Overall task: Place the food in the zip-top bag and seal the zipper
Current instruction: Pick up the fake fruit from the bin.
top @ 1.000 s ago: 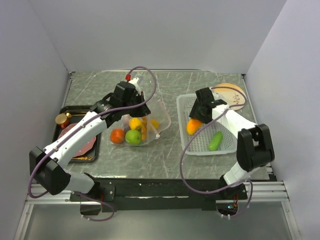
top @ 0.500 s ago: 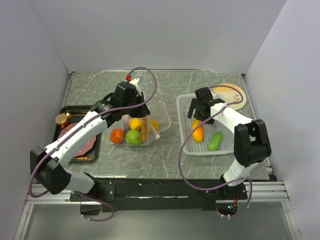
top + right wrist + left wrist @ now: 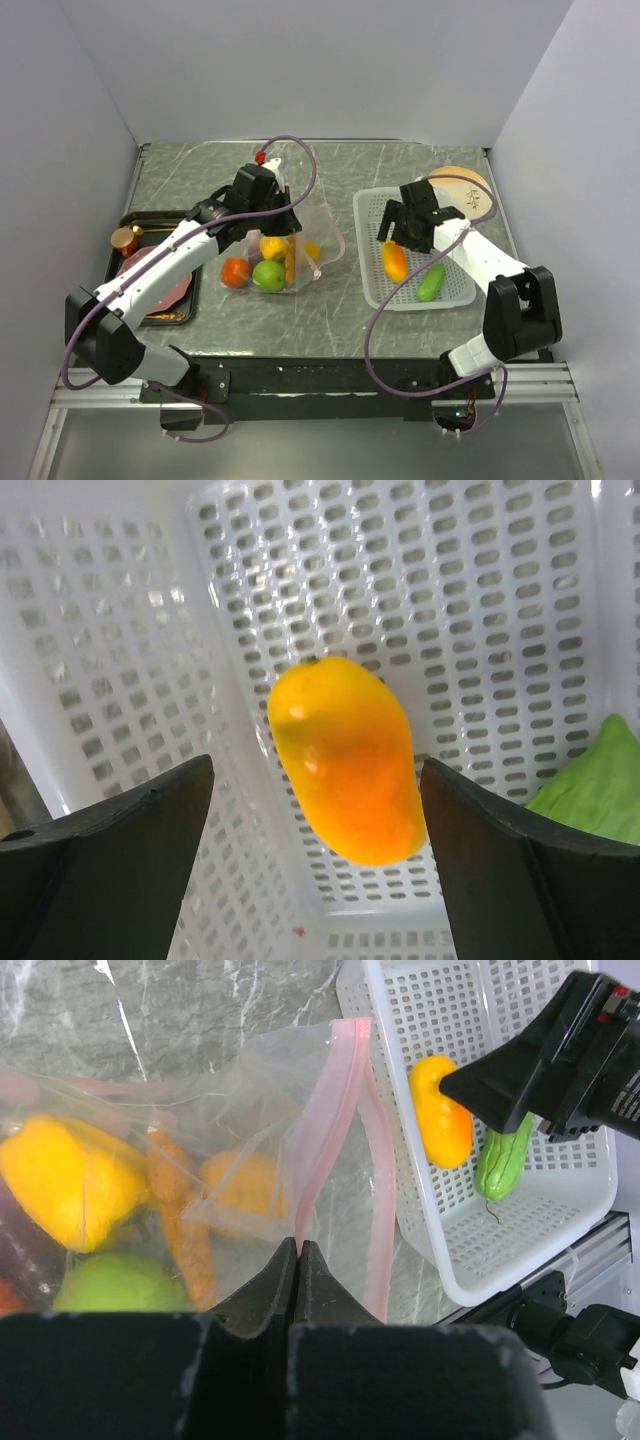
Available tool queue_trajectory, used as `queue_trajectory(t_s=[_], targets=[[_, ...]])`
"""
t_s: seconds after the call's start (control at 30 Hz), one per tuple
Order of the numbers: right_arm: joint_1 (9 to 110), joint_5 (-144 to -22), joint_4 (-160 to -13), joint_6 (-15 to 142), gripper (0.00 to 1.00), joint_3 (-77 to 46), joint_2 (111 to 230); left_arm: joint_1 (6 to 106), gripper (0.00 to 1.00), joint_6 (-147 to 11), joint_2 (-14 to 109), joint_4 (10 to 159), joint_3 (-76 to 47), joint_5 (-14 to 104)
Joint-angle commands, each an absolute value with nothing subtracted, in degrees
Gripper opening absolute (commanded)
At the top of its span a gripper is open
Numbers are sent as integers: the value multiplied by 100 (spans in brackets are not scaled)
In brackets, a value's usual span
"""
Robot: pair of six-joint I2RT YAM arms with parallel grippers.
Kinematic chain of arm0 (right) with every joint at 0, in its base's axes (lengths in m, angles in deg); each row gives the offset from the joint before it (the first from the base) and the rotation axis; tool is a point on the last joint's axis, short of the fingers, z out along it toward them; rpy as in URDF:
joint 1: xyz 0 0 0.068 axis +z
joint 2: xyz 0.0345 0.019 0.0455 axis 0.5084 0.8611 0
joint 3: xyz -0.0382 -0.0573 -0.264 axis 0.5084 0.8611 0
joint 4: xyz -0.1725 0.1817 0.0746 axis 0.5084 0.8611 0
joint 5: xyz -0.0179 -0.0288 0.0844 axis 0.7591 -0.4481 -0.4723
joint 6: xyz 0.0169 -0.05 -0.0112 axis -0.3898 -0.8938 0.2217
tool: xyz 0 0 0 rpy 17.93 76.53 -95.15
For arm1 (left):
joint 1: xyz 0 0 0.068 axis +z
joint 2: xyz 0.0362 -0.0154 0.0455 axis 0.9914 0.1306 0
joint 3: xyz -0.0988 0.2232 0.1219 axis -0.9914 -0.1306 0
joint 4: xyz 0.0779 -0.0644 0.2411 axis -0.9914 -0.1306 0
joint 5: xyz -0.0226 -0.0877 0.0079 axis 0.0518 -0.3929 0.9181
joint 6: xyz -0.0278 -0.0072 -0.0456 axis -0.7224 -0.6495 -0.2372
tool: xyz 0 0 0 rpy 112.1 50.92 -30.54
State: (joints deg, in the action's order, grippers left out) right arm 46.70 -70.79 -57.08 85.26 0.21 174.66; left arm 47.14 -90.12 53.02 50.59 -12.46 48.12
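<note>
The clear zip-top bag [image 3: 300, 240] lies mid-table with a yellow pepper [image 3: 270, 245], a green lime [image 3: 267, 274] and a red-orange tomato [image 3: 235, 271] inside. My left gripper [image 3: 298, 1245] is shut on the bag's pink zipper [image 3: 335, 1110] and holds the mouth up. An orange mango [image 3: 345, 760] lies free on the floor of the white basket [image 3: 365, 290], beside a green cucumber [image 3: 431, 282]. Just above the mango my right gripper [image 3: 315, 768] hovers open, one finger on each side, not touching it.
A black tray [image 3: 190, 300] with a reddish slab [image 3: 160, 285] and a small brown jar [image 3: 125, 240] sits at the left. A wooden plate [image 3: 462, 190] lies behind the basket. Grey walls close in the table on three sides.
My right gripper opened and let go of the mango, which now lies lower in the basket; the gripper shifted slightly right. The left arm and bag have not moved.
</note>
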Motion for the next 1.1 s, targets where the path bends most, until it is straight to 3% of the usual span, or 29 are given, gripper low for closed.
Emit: queue_trajectory(t_s=[0.0, 0.37, 0.43, 0.53, 0.57, 0.63, 0.83, 1.07], targets=[[4646, -7324, -5698, 8222, 88, 245, 17259, 4699, 1, -8961, 5344, 5239, -1049, 4655], [4646, -7306, -5961, 8195, 73, 623, 17443, 4699, 1, -9075, 5309, 5282, -1058, 4752], [4638, -7280, -5944, 8195, 62, 588, 17523, 4699, 1, -9101, 5318, 5283, -1049, 4708], [4646, -7394, -5988, 8160, 56, 570, 17532, 4699, 1, -9084, 5353, 5248, -1006, 4690], [4646, -7394, -5979, 8143, 45, 553, 17541, 4699, 1, -9075, 5370, 5221, -988, 4690], [4646, -7368, -5979, 8142, 45, 553, 17523, 4699, 1, -9058, 5353, 5239, -988, 4725], [4646, -7385, -5935, 8177, 60, 500, 17769, 4699, 1, -8996, 5388, 5204, -970, 4699], [4655, -7526, -6190, 8160, 65, 641, 17787, 4699, 1, -9040, 5326, 5239, -1049, 4743]])
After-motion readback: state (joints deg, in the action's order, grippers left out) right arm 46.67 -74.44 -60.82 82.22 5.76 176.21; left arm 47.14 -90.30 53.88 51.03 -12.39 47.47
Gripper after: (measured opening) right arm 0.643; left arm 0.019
